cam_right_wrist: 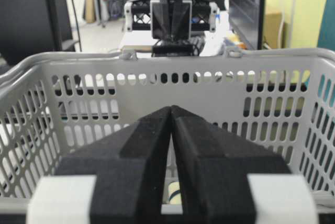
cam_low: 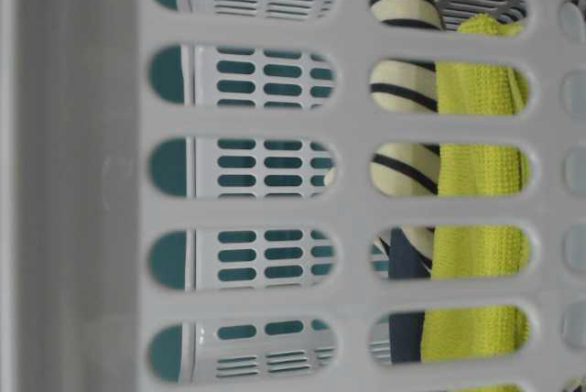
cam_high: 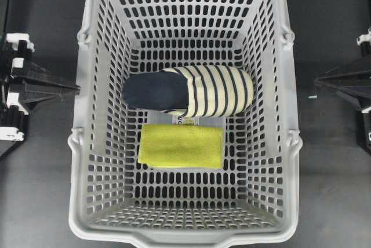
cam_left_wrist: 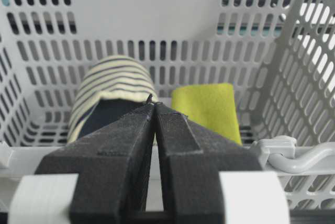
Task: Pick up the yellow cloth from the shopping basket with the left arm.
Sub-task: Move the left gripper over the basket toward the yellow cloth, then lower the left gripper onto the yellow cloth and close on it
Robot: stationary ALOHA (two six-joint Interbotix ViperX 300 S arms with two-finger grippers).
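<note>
Left gripper [cam_left_wrist: 155,106] is pinched closed with nothing in it, parked outside the shopping basket [cam_high: 87,143] at its left wall, so we're at the very start: no approach made yet. Right gripper [cam_right_wrist: 171,110] is likewise closed and empty, outside the basket's opposite wall, and has no part in this. Working outward from our left wrist view: first the basket's near rim and handle hinge, then inside on the basket floor the yellow cloth [cam_high: 181,146], folded flat, with the striped slipper [cam_high: 191,90] just beside it, a small gap showing between its edge and the cloth's edge. From overhead the cloth sits roughly mid-basket, toward the basket's lower wall, slipper above it. Next move as we judge it: open the jaws, lift over the tall left wall, drop down onto the cloth's free edge, the one away from the slipper, and pinch there. Risks: snagging the slipper, or fingers catching a floor slot.
</note>
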